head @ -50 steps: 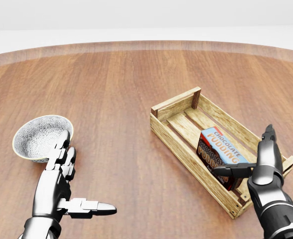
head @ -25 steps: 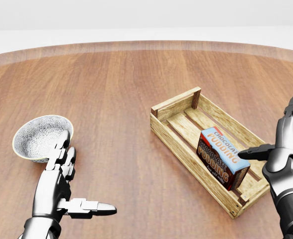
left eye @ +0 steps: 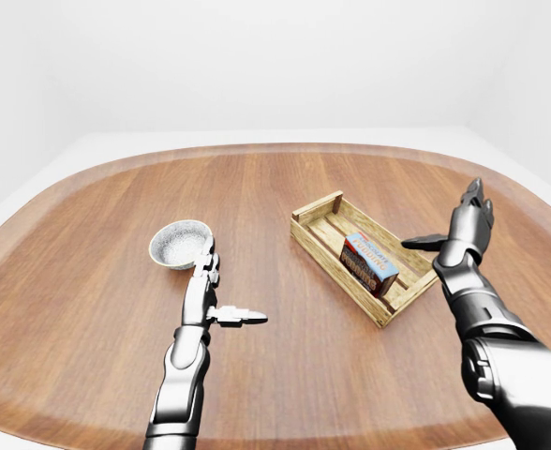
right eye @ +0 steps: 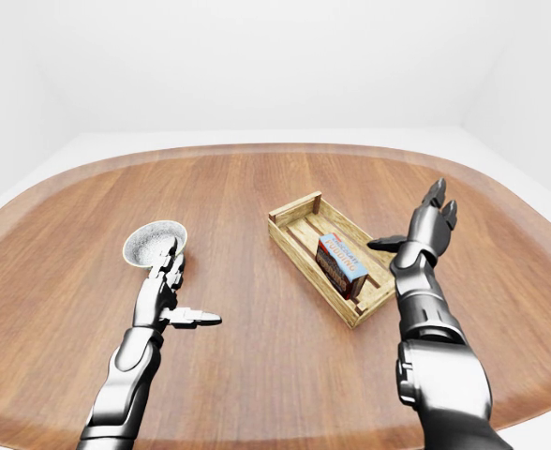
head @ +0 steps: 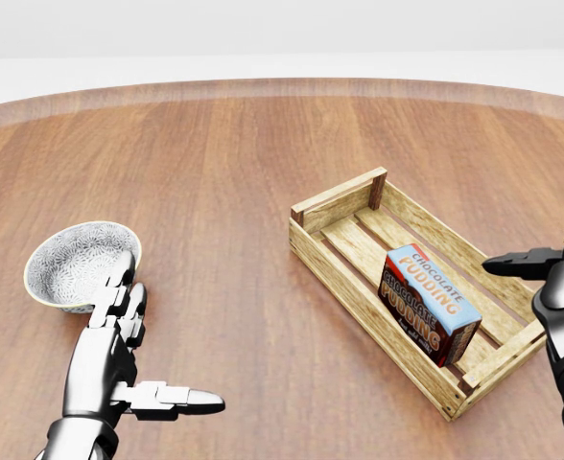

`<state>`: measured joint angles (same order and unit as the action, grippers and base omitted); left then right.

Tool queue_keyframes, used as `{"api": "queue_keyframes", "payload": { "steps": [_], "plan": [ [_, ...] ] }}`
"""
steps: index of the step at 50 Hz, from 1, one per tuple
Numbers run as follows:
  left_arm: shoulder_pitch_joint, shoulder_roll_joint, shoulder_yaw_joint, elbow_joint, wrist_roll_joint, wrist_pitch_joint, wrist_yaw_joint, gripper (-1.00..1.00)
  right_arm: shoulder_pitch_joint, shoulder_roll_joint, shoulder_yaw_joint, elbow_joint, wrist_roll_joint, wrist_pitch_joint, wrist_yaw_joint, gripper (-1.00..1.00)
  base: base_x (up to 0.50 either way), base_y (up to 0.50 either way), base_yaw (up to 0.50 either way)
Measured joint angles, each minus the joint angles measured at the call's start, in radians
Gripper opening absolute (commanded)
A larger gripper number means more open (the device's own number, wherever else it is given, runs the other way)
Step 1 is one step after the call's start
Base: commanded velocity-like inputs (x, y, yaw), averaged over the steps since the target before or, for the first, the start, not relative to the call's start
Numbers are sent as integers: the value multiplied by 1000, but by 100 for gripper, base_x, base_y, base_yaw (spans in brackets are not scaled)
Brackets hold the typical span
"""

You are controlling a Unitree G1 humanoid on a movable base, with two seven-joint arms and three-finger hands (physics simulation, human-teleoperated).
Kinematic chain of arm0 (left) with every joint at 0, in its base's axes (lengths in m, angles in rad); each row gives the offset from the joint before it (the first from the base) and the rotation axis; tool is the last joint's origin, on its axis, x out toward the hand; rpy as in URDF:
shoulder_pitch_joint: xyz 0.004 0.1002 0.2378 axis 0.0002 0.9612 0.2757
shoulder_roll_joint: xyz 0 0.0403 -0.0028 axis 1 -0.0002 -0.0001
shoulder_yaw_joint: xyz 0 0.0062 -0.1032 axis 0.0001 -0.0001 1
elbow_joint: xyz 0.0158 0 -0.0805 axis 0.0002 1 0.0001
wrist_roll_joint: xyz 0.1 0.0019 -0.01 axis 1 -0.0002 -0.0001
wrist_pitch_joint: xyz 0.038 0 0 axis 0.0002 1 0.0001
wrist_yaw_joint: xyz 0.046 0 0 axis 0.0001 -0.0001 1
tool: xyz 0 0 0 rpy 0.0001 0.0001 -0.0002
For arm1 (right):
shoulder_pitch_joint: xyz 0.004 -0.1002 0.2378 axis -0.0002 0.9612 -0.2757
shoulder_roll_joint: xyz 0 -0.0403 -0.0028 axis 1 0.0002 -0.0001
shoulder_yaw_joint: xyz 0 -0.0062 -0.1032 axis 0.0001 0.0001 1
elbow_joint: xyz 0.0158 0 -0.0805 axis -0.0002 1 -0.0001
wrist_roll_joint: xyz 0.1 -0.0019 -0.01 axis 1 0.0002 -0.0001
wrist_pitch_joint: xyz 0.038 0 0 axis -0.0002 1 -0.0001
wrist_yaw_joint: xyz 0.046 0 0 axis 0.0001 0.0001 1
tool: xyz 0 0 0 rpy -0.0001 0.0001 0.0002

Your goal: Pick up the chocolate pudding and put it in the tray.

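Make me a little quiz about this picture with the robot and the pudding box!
1. True or false: the chocolate pudding lies inside the wooden tray.
2. Which hand is nearest the bowl? A) left hand B) right hand C) neither, both are far off
3. Fill in: the right hand's fingers are ____ (open or shut).

Key:
1. True. The box sits on the tray's slats, toward its lower right end in the head view.
2. A. The left hand's fingertips reach up beside the bowl's rim.
3. Open. It is spread beside the tray, holding nothing.
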<state>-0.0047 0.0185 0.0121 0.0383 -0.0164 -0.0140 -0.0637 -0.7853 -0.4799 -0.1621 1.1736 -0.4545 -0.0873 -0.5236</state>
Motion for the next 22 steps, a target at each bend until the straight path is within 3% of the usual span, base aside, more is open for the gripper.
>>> {"api": "queue_keyframes", "payload": {
  "steps": [22],
  "plan": [
    [0, 0, -1, 3, -1, 1, 1, 100, 11, -46, -55, -149, 83, 0, 0, 100, 0, 0, 0]
  ]
}}
